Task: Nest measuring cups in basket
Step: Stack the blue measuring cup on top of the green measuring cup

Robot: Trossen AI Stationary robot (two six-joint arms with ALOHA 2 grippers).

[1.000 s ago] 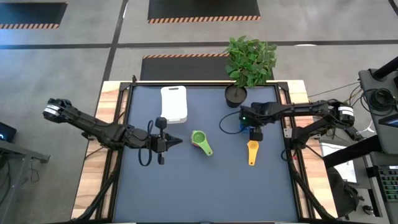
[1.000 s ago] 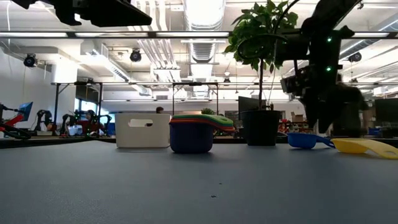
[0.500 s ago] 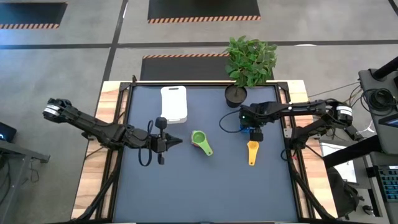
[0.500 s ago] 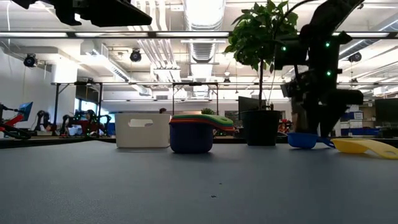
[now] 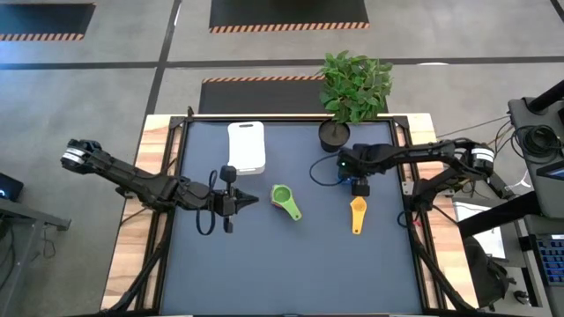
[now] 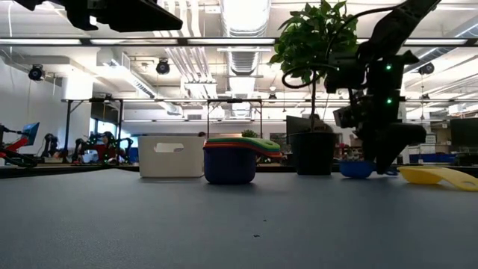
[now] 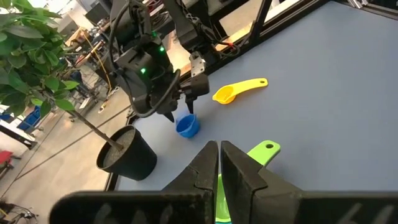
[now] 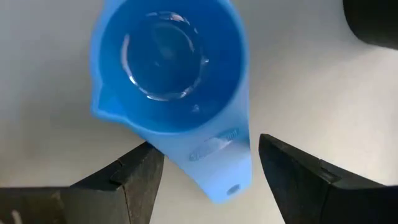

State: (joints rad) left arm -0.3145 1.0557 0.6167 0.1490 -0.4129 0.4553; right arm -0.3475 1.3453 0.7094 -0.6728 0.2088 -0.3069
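Right hand (image 5: 359, 187) points straight down, fingers spread either side of the blue cup's (image 8: 180, 112) handle on the bench (image 5: 308, 264), beside the plant pot (image 5: 334, 135). Yellow cup (image 5: 357, 215) lies near. Left hand (image 5: 231, 202), clenched empty, hovers near the cup stack (image 5: 283, 200) and basket (image 5: 246, 146).

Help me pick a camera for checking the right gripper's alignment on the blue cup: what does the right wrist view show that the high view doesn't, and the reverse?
Only the right wrist view shows the blue cup's empty bowl close up, with its handle lying in the gap between the open right gripper's dark fingers, neither touching it.

Only the high view shows the white basket, the green-topped cup stack, the yellow cup, the plant's leaves and the left gripper waiting left of the stack.

Both show the right gripper over the blue cup on the dark table.
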